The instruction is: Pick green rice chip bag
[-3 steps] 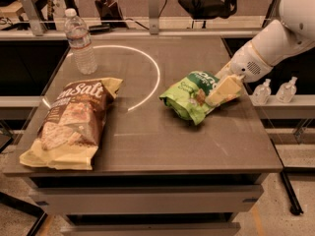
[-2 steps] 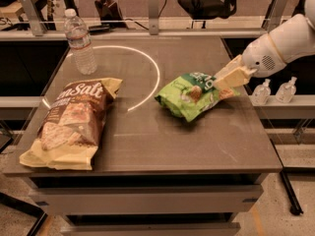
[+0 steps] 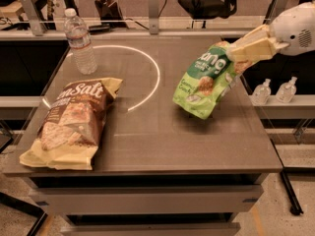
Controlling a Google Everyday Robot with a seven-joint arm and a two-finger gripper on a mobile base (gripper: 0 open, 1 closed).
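The green rice chip bag [image 3: 207,80] is a light-green crinkly bag with white lettering and chip pictures. It hangs tilted above the right half of the table, clear of the surface. My gripper [image 3: 238,51] comes in from the upper right and is shut on the bag's top edge, with its cream-coloured fingers [image 3: 251,47] pinching it. The white arm housing [image 3: 298,28] is at the right edge of the view.
A large brown-and-yellow "Salt" chip bag [image 3: 74,123] lies at the table's front left. A clear water bottle [image 3: 79,41] stands at the back left. The grey table [image 3: 162,146] bears a white arc. Two small bottles [image 3: 275,90] stand on a shelf to the right.
The gripper has closed on the green bag and lifted it off the table, moving up and to the right. The bag now hangs in the air.
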